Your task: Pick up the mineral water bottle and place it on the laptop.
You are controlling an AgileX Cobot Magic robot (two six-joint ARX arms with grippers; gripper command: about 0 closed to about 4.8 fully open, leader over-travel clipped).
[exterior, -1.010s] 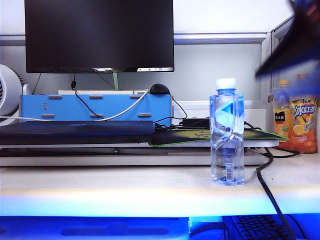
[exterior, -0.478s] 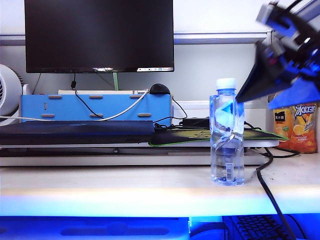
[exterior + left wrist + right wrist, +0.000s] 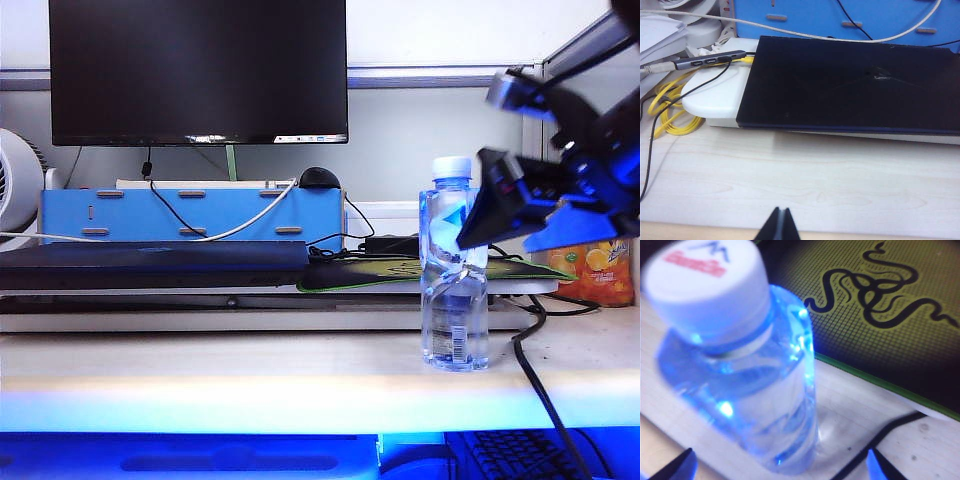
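Standing upright on the pale wooden surface [image 3: 250, 375]: the mineral water bottle [image 3: 455, 265], small, clear, white-capped, with a twisted waist, a blue triangle on the upper body and a barcode low down. Set toward the right of the exterior view, in front of the green-edged mouse pad [image 3: 400, 270] and well apart from the laptop [image 3: 150, 262]. Seen from above in the right wrist view, bottle [image 3: 747, 375] blurred and glowing blue, cap bearing red lettering too soft to read.

Lying flat to the left on a white stand: the laptop [image 3: 850, 85], a wide, thin, dark slab, its far right end cut off in the left wrist view.

Right claw [image 3: 470, 225] at the bottle's upper half from the right side, fingers spread wide, tips [image 3: 680, 465] showing on either side of the bottle without closing on it; contact not discernible. Much of that arm blurred and cropped by the frame edge.

Left claw [image 3: 779, 225] low over bare surface in front of the laptop, only its dark tips visible, pressed together, gripping nothing.

Behind: a black monitor [image 3: 198, 70], a blue box [image 3: 190, 215], an orange-drink bottle [image 3: 600, 265] mostly hidden by the right arm.
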